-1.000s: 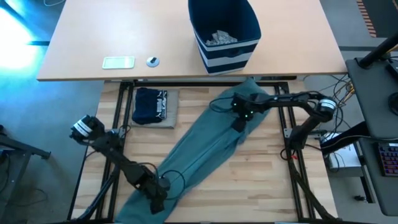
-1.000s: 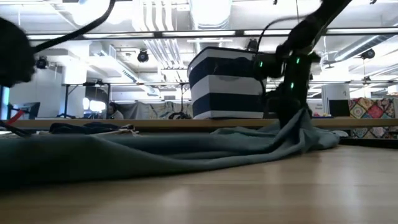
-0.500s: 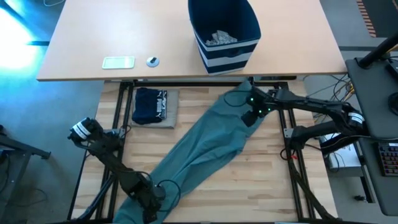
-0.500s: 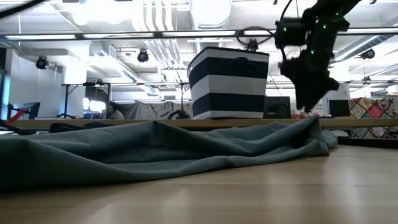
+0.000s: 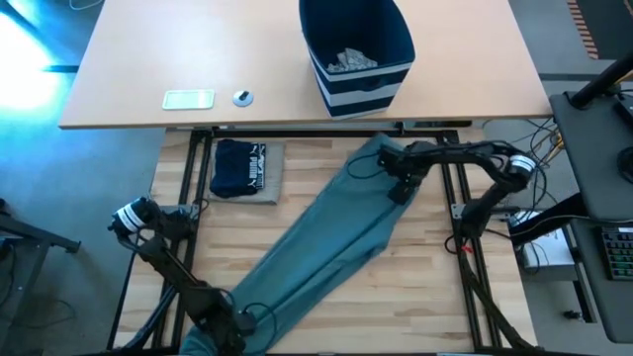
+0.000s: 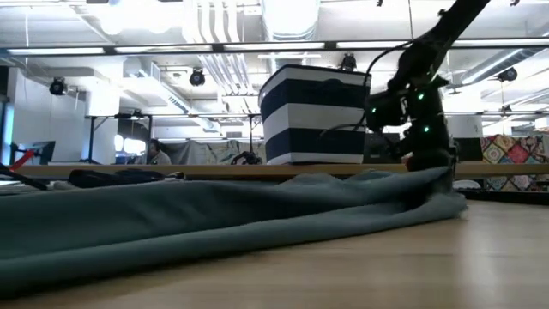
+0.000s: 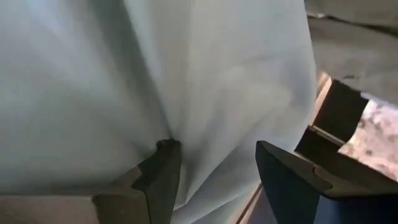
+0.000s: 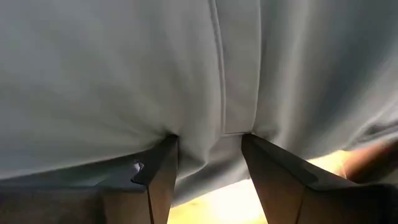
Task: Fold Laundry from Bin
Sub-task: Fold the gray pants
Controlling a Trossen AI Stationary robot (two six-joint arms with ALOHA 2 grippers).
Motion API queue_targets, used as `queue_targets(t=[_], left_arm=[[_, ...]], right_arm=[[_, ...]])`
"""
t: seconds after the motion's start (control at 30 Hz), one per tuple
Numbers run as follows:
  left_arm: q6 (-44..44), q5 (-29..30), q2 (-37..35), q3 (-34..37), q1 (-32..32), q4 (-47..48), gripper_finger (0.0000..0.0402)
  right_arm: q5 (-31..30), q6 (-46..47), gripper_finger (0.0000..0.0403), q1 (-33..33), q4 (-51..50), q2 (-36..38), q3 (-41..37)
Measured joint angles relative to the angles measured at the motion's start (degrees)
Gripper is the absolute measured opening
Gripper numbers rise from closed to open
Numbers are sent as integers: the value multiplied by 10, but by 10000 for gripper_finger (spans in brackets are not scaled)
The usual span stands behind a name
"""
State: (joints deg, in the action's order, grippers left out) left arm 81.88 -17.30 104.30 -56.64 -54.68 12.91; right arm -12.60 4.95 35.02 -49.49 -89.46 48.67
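Slippage is the main hazard. Teal-green garment [image 5: 331, 237] lies stretched diagonally across the tabletop [image 5: 415, 287], from 1 o'clock to 7 o'clock. Right tool [image 5: 398, 183] touches its 1 o'clock end; left tool [image 5: 229, 331] is at the 7 o'clock end, each pair of fingers part open. Uneven pulling could tear a thin fold free or drag fabric off the near edge. Bin [image 5: 354, 51] stands at 12 o'clock; folded navy garment [image 5: 245, 168] lies at 10 o'clock.
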Motion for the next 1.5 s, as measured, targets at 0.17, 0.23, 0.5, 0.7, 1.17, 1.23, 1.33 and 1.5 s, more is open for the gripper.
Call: queue_targets(t=[0.17,0.23,0.5,0.7,1.17,1.23,1.33,1.5], left_arm=[[16,6,-26,2,5,7,194],[15,7,-42,2,14,6,194],[-79,37,-116,1,91,20,194],[-263,73,-148,1,214,117,194],[-745,17,-57,-34,476,164,194],[-778,34,-54,-54,486,245,194],[-818,86,-54,-72,502,351,192],[-740,117,-54,-77,520,154,180]], right_arm=[[-28,-74,183,4,-9,-4,34],[-22,-76,183,-9,-15,22,45],[166,54,183,-127,-23,142,37],[167,252,183,-289,11,161,25],[83,502,183,-425,95,88,23],[94,506,183,-431,92,92,26],[98,510,183,-448,92,112,31],[53,520,182,-471,95,126,32]])
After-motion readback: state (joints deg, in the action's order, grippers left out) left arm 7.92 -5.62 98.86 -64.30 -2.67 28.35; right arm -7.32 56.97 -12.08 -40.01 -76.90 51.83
